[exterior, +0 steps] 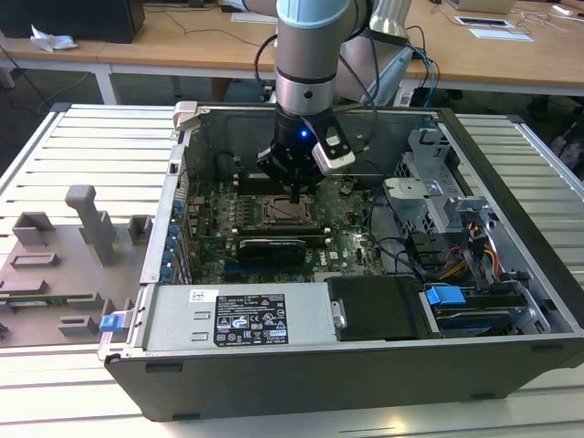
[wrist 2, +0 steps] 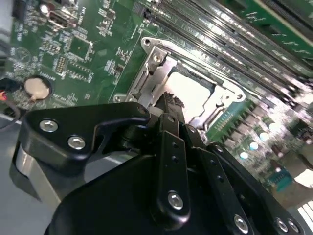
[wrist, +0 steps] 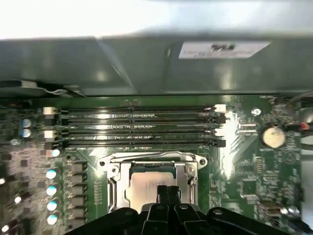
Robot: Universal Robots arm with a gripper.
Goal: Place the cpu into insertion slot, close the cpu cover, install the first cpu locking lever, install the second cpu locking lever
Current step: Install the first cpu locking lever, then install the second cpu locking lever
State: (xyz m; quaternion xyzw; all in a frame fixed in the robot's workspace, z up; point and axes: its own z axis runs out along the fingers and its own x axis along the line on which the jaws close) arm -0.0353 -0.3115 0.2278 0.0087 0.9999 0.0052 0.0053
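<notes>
My gripper hangs low over the slot inside the open case. Its fingers are pressed narrow together, tip to tip, with nothing between them. The cpu already lies in the slot, its pale face showing through the window of the cover, which looks folded down flat over it.

In both wrist views my fingertips sit right over the cpu's near edge. They are touching or just above it; I cannot tell which. The cover's frame runs square to the long memory slots.

My own fingers hide the near rim of the slot. I cannot pick out either locking lever with any certainty, nor judge whether one is latched. Glare washes out much of the cpu in the second wrist view.
</notes>
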